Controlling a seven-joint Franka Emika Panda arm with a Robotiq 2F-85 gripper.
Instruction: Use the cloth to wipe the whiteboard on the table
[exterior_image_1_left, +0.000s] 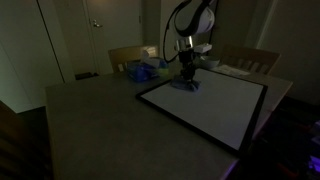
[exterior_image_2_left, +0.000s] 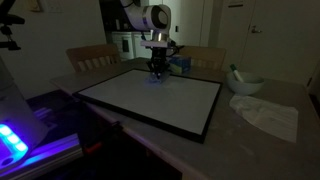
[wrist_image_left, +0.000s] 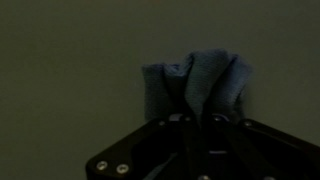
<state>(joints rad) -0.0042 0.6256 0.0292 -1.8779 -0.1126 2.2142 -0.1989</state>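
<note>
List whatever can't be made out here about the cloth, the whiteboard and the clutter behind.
1. Wrist view: the blue crumpled cloth, bunched in the black gripper, hides the fingertips and whatever lies under it.
2. Both exterior views: any marks on the black-framed whiteboard are lost to dim light and small size.
3. Exterior view: the blue clutter behind the board is too blurred to identify.

The cloth (exterior_image_1_left: 187, 86) lies on the whiteboard (exterior_image_1_left: 218, 108), which lies on the table (exterior_image_1_left: 90, 118).
</note>
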